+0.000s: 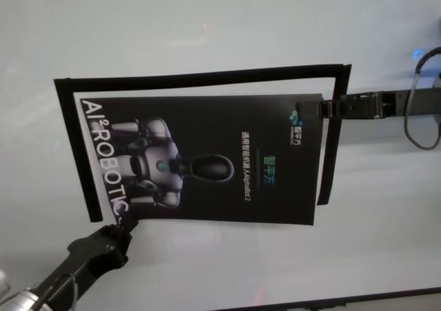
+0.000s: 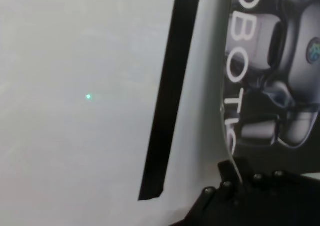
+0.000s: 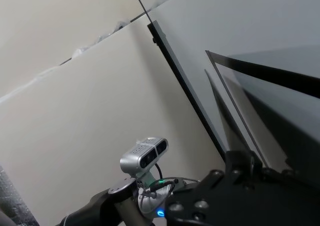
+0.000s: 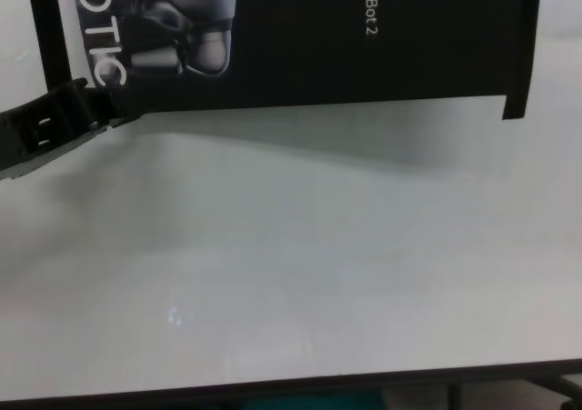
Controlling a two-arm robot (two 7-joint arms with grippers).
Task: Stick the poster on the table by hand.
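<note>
Poster (image 1: 213, 156) is held just above the white table (image 1: 227, 28), inside a frame of black tape strips (image 1: 200, 78). Its near left corner meets the left gripper (image 1: 126, 223), whose fingers pinch that corner. The right gripper (image 1: 310, 109) reaches in from the right and clamps the poster's far right corner.

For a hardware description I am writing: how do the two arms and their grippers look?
Both are black. The left gripper ends in narrow fingers on a chunky dark body; behind it a silver-grey wrist segment carries a thin cable. The right gripper is a long, flat, ridged black bar, with a looped grey cable and a small blue light.
</note>
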